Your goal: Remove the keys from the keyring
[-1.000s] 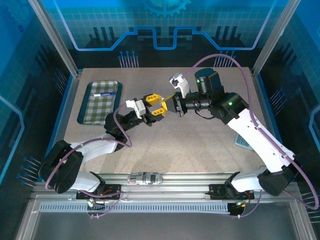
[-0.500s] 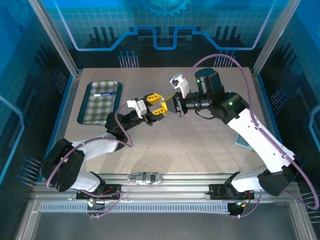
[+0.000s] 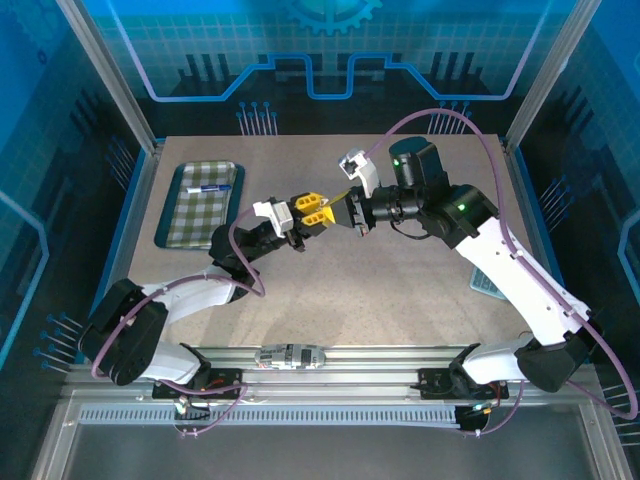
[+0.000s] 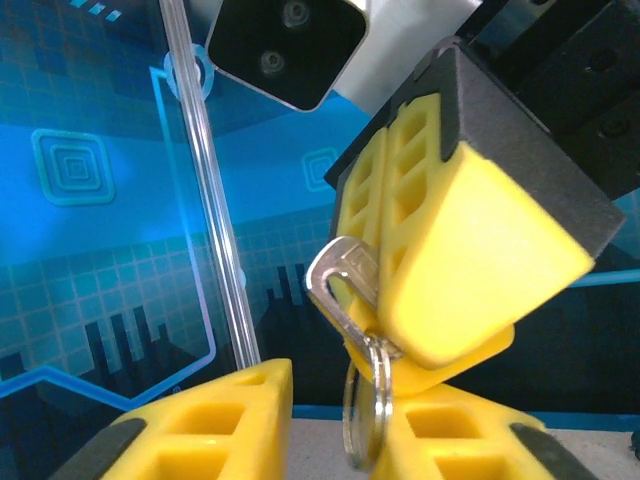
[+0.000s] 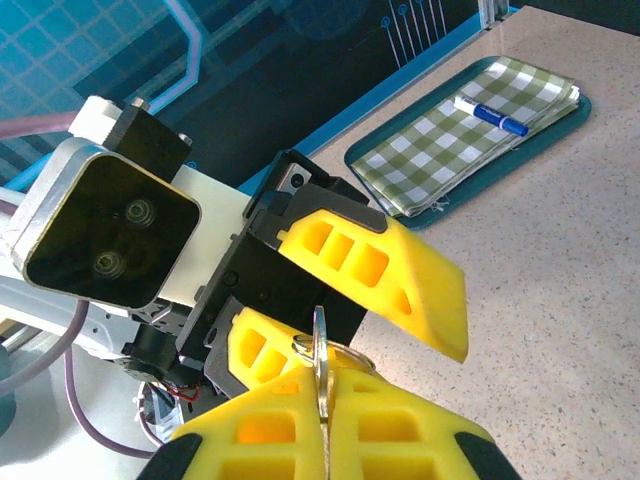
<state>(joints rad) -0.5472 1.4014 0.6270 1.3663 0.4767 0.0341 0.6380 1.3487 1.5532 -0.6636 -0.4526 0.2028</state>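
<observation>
My two grippers meet in mid-air over the table's middle. My right gripper [image 5: 325, 400] [image 3: 343, 208] is shut on a silver key [image 5: 320, 365] [image 4: 340, 280], held edge-on between its yellow fingers [image 4: 470, 240]. A thin silver keyring [image 4: 365, 410] [image 5: 350, 352] hangs from the key's head. My left gripper [image 4: 340, 405] [image 3: 318, 210] straddles that ring with its jaws narrowly open. In the left wrist view the ring lies against the right-hand finger [image 4: 450, 440], and a gap is left to the other finger [image 4: 210, 420].
A teal tray [image 3: 178, 205] with a green checked cloth [image 5: 470, 140] and a blue pen [image 5: 495, 115] stands at the table's back left. A pale teal object [image 3: 484, 282] lies under the right arm near the right edge. Bare tabletop lies below both grippers.
My left gripper's fingers have drawn much closer together around the ring. The right gripper has kept its grip and place.
</observation>
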